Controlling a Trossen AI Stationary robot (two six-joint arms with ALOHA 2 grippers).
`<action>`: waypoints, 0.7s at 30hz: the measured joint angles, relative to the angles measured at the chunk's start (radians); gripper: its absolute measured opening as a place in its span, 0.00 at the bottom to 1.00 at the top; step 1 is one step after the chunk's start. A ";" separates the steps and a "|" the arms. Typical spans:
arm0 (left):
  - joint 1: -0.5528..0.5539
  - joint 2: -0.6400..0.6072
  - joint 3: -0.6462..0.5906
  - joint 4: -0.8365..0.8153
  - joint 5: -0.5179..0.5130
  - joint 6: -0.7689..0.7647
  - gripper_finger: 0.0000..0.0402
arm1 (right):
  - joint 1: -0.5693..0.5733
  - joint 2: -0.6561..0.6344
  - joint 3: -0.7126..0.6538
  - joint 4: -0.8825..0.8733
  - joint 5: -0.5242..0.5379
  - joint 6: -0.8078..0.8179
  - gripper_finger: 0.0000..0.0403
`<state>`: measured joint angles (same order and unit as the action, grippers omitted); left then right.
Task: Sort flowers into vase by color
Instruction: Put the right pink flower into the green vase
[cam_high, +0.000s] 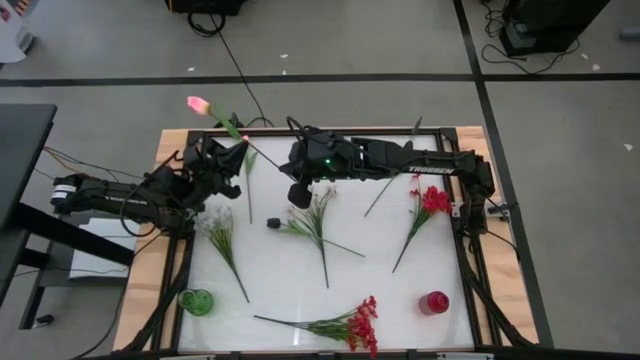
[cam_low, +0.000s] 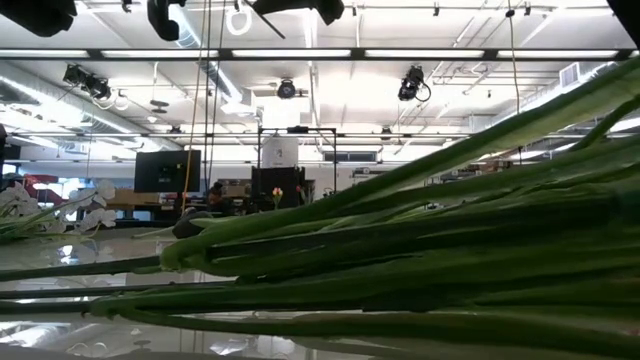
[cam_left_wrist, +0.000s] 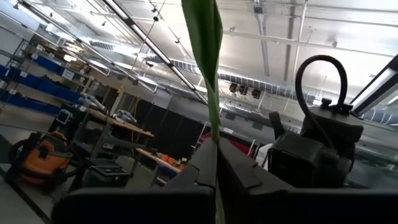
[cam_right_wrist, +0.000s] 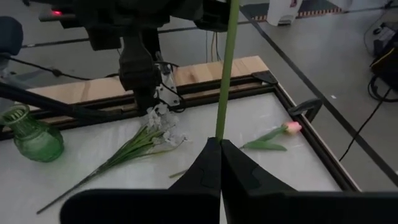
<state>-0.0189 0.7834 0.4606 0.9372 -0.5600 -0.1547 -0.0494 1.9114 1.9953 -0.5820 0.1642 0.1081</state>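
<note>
Both grippers are shut on the same pink rosebud stem (cam_high: 232, 125), held in the air over the far edge of the tabletop (cam_high: 300, 290). The left gripper (cam_high: 226, 150) pinches it with fingers (cam_left_wrist: 193, 177) narrow around the green stalk, and the bud (cam_high: 198, 104) sticks out past that far edge. The right gripper (cam_high: 296, 160) clamps the stem's other end between its fingers (cam_right_wrist: 205, 168), likewise almost together. On the tabletop, a white small-blossom sprig (cam_high: 222, 235) lies just beside the left gripper, its stem pointing toward the near edge, to the right of the green vase (cam_high: 196, 301) at the near left corner. A pink-tipped leafy bunch (cam_high: 315, 222) lies under the right gripper near the middle, a red blossom spray (cam_high: 425, 210) lies toward the right side, and another red spray (cam_high: 345, 325) rests along the near edge between the green vase and the red vase (cam_high: 435, 302). A second pink rosebud (cam_right_wrist: 283, 130) lies by the tabletop's frame.
</note>
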 joint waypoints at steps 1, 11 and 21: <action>0.000 0.000 0.000 -0.006 0.000 -0.007 0.02 | 0.000 0.000 0.000 -0.005 0.000 0.000 0.01; -0.043 -0.015 0.036 -0.123 -0.016 0.087 0.00 | -0.023 -0.057 0.000 -0.089 0.052 0.077 0.18; -0.108 -0.004 0.351 -0.792 -0.056 0.167 0.00 | -0.107 -0.246 0.000 -0.319 0.137 0.106 0.31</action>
<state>-0.1271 0.7793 0.8119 0.1449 -0.6159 0.0122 -0.1566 1.6651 1.9953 -0.9008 0.3012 0.2142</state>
